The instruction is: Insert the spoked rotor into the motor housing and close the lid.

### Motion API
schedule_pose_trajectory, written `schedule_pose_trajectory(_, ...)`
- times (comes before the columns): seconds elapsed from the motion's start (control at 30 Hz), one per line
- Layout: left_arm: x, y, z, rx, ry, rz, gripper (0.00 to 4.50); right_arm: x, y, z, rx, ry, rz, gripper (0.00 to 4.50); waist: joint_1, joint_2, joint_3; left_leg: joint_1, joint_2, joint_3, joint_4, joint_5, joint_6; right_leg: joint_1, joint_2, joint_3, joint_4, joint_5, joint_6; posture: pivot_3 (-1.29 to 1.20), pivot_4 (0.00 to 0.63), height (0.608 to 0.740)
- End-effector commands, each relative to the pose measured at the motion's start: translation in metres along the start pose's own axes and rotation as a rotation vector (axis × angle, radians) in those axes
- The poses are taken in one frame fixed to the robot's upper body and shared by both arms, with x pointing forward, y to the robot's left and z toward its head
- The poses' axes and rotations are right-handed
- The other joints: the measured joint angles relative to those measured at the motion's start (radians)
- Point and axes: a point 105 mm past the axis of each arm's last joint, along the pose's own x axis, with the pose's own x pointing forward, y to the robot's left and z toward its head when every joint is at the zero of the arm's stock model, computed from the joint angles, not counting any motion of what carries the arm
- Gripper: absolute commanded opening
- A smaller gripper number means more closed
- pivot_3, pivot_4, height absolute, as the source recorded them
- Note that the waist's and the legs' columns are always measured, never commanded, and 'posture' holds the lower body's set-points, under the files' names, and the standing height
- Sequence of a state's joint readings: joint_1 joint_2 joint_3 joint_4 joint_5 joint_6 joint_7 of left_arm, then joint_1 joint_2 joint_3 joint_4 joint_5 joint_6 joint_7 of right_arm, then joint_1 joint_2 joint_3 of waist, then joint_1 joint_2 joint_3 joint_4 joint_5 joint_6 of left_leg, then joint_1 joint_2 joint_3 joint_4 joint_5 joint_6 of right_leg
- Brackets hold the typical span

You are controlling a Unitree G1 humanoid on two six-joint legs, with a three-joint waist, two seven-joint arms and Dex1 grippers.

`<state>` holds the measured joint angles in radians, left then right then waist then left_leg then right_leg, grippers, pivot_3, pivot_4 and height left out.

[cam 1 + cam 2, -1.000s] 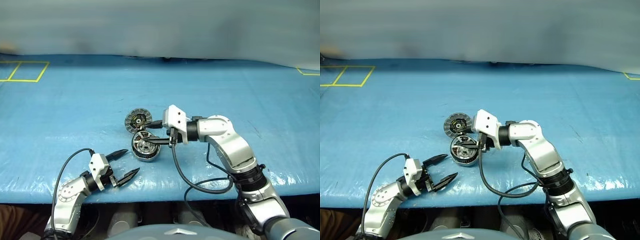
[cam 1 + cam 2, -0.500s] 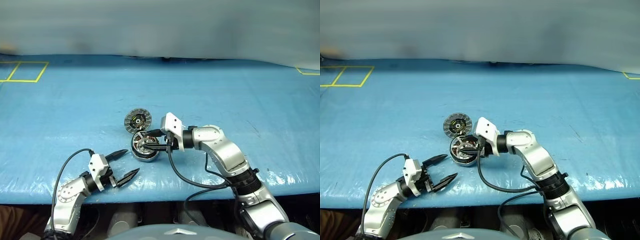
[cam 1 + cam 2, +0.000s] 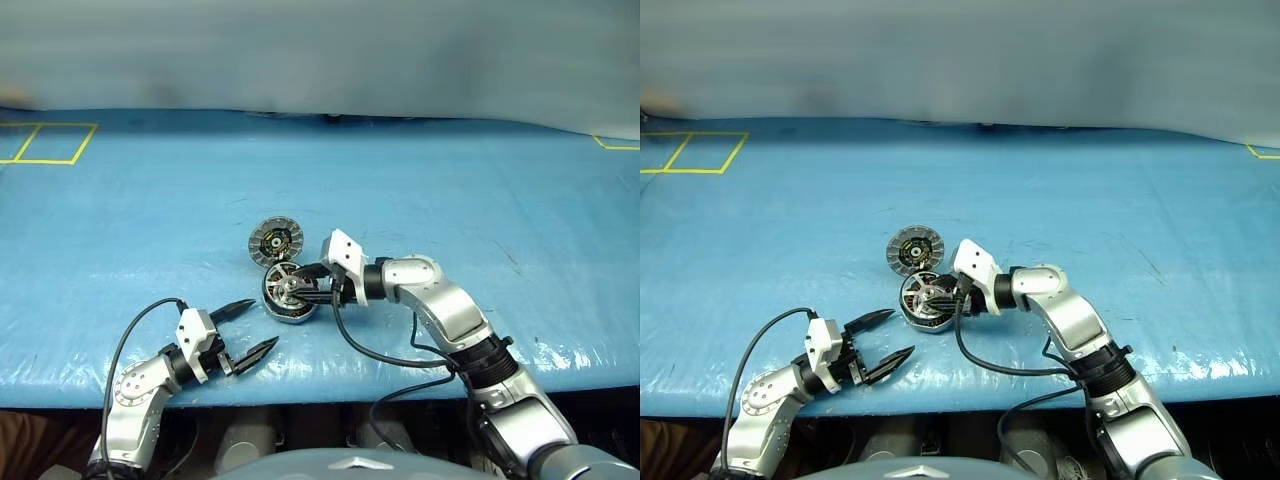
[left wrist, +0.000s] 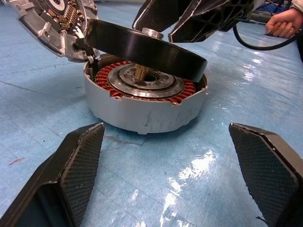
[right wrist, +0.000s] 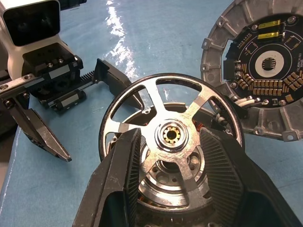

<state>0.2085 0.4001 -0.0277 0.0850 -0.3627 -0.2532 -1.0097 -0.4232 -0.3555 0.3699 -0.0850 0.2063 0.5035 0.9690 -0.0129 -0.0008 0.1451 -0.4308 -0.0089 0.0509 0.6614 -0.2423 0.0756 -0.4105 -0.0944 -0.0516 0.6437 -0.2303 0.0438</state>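
Two end effectors work over the blue bench (image 3: pixel 480 180). Nearest, the left end effector (image 3: pixel 247 329) hangs spread and empty. Just beyond it sits the motor housing (image 4: pixel 142 106); above it, tilted, the spoked rotor (image 5: pixel 170 137) rests with its hub between the right end effector's part-open fingers. Behind, the lid (image 3: pixel 275 241) leans against the housing.
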Motion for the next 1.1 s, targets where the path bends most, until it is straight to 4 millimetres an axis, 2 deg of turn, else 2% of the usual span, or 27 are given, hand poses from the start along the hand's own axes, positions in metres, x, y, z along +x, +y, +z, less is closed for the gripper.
schedule_pose_trajectory(0.03, -0.002, 0.001, 0.004, 0.021, -0.017, 0.010, 4.50, 0.000, 0.001, 0.005, -0.035, -0.014, -0.001, 2.07, 0.000, 0.000, 0.000, 0.000, 0.000, 0.000, 0.000, 0.000, 0.000, 0.000, 0.000, 0.000, 0.000, 0.000, 0.000, 0.00, 0.150, 0.740)
schedule_pose_trajectory(0.07, -0.002, 0.001, 0.004, 0.021, -0.017, 0.010, 4.50, 0.000, 0.001, 0.005, -0.035, -0.012, -0.003, 1.69, 0.000, 0.000, 0.000, 0.000, 0.000, 0.000, 0.000, 0.000, 0.000, 0.000, 0.000, 0.000, 0.000, 0.000, 0.000, 0.00, 0.150, 0.740)
schedule_pose_trajectory(0.27, -0.002, 0.001, 0.003, 0.020, -0.013, 0.011, 4.50, 0.000, 0.000, 0.004, -0.039, -0.007, -0.005, 0.02, 0.000, 0.000, 0.000, 0.000, 0.000, 0.000, 0.000, 0.000, 0.000, 0.000, 0.000, 0.000, 0.000, 0.000, 0.000, 0.00, 0.150, 0.740)
schedule_pose_trajectory(0.8, -0.002, 0.001, 0.002, 0.014, -0.009, 0.009, 4.50, -0.005, 0.004, 0.024, -0.083, -0.064, 0.014, 0.02, 0.000, 0.000, 0.000, 0.000, 0.000, 0.000, 0.000, 0.000, 0.000, 0.000, 0.000, 0.000, 0.000, 0.000, 0.000, 0.00, 0.150, 0.740)
schedule_pose_trajectory(0.9, -0.002, 0.001, 0.002, 0.014, -0.009, 0.008, 4.50, -0.003, 0.005, 0.024, -0.092, -0.066, 0.015, 0.59, 0.000, 0.000, 0.000, 0.000, 0.000, 0.000, 0.000, 0.000, 0.000, 0.000, 0.000, 0.000, 0.000, 0.000, 0.000, 0.00, 0.150, 0.740)
schedule_pose_trajectory(1.0, -0.002, 0.000, 0.001, 0.010, -0.008, 0.007, 4.50, -0.002, 0.003, 0.024, -0.102, -0.069, 0.000, 1.53, 0.000, 0.000, 0.000, 0.000, 0.000, 0.000, 0.000, 0.000, 0.000, 0.000, 0.000, 0.000, 0.000, 0.000, 0.000, 0.00, 0.150, 0.740)
schedule_pose_trajectory(1.1, -0.002, -0.001, 0.001, 0.007, -0.007, 0.006, 4.50, -0.001, 0.002, 0.022, -0.101, -0.062, -0.006, 1.53, 0.000, 0.000, 0.000, 0.000, 0.000, 0.000, 0.000, 0.000, 0.000, 0.000, 0.000, 0.000, 0.000, 0.000, 0.000, 0.00, 0.150, 0.740)
